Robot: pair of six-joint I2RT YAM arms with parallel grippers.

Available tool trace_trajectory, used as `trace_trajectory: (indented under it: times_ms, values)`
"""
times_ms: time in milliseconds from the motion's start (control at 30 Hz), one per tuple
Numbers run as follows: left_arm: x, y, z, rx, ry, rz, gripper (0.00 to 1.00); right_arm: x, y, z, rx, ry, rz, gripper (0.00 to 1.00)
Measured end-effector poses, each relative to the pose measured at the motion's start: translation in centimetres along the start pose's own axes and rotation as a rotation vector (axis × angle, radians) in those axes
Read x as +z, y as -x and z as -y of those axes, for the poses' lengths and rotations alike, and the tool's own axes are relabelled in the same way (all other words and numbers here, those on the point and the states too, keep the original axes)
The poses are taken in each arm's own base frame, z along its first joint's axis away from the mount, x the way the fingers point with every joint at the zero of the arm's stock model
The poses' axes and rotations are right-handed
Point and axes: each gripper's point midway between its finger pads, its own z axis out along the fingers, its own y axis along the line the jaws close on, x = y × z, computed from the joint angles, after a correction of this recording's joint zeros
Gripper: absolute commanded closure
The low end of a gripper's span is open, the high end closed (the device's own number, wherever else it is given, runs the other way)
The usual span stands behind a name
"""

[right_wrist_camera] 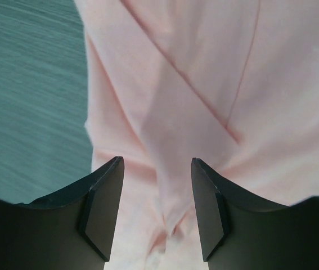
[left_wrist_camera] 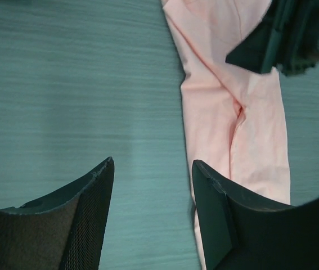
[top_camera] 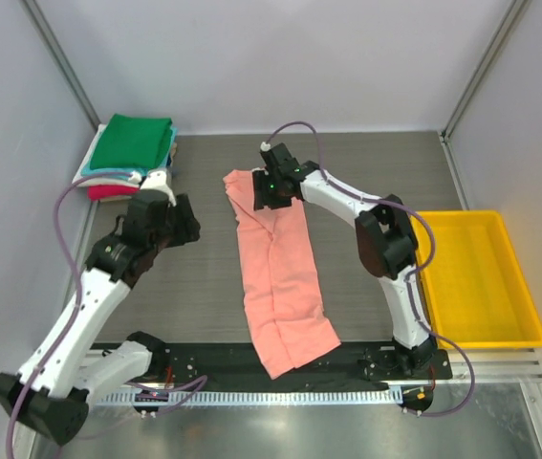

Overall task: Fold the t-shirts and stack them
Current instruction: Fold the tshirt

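A salmon-pink t-shirt (top_camera: 278, 268) lies folded into a long strip down the middle of the table, its near end over the front edge. My right gripper (top_camera: 273, 194) is open just above the strip's far end; the right wrist view shows pink cloth (right_wrist_camera: 204, 95) between and under the jaws, not pinched. My left gripper (top_camera: 177, 227) is open and empty over bare table left of the shirt; the left wrist view shows the shirt (left_wrist_camera: 243, 124) beside the right finger. A stack of folded t-shirts (top_camera: 129, 158), green on top, sits at the back left.
A yellow plastic bin (top_camera: 476, 277) stands at the right side. Grey walls close in on the left, back and right. A black rail (top_camera: 223, 365) runs along the table's near edge by the arm bases.
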Motion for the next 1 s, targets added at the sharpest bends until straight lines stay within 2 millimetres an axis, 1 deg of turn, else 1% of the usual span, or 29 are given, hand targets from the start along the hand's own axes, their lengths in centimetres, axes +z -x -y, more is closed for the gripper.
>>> trace_trajectory:
  times_ms: [100,167,200,300,333,367,400,467,500,533,567,600,700,767,833,900,1000]
  values:
    - [-2.5,-1.0,-1.2,-0.008,-0.010,0.040,0.40,3.5,-0.6,0.9,0.019,0.008,-0.052,0.43]
    - [-4.0,-1.2,-1.8,-0.020,-0.025,0.085,0.40,5.0,-1.3,1.6,0.038,0.008,-0.093,0.43]
    - [-4.6,-1.3,-2.0,-0.025,-0.029,0.103,0.39,5.6,-1.3,1.6,0.048,0.019,-0.103,0.42]
    - [-6.1,-1.8,-2.9,-0.050,-0.026,0.140,0.38,6.4,1.0,1.7,0.068,0.041,-0.066,0.42]
    - [-6.5,-2.0,-3.2,-0.059,-0.026,0.156,0.37,7.2,1.9,1.8,0.079,0.049,-0.051,0.43]
    - [-6.7,-2.1,-3.4,-0.062,-0.027,0.165,0.36,7.8,2.4,2.0,0.091,0.052,-0.041,0.43]
    - [-6.8,-2.4,-3.6,-0.065,-0.027,0.167,0.36,8.4,2.9,2.3,0.115,0.064,-0.040,0.43]
    - [-6.5,-3.1,-3.8,-0.062,-0.024,0.154,0.36,9.4,4.9,3.2,0.157,0.068,0.001,0.42]
    - [-6.4,-3.3,-3.8,-0.059,-0.024,0.145,0.36,9.9,5.9,3.7,0.188,0.071,0.022,0.42]
    - [-6.2,-3.6,-3.8,-0.056,-0.024,0.135,0.37,10.5,7.5,4.3,0.221,0.070,0.065,0.42]
    - [-6.0,-3.8,-3.7,-0.054,-0.024,0.122,0.37,10.7,8.1,5.0,0.237,0.067,0.079,0.42]
    - [-5.8,-4.0,-3.7,-0.051,-0.022,0.110,0.38,11.0,9.3,5.9,0.276,0.067,0.109,0.41]
    - [-5.2,-4.4,-3.5,-0.043,-0.022,0.079,0.38,11.6,11.8,8.4,0.354,0.053,0.190,0.39]
    - [-5.0,-4.5,-3.4,-0.042,-0.022,0.070,0.38,11.8,13.0,9.9,0.396,0.048,0.233,0.39]
    - [-5.0,-4.5,-3.4,-0.041,-0.023,0.070,0.38,12.0,14.2,11.0,0.424,0.051,0.277,0.38]
    - [-5.1,-4.5,-3.4,-0.041,-0.026,0.069,0.39,12.3,15.3,11.9,0.434,0.056,0.325,0.36]
    - [-5.1,-4.5,-3.4,-0.040,-0.028,0.073,0.39,12.7,16.7,12.4,0.431,0.088,0.390,0.33]
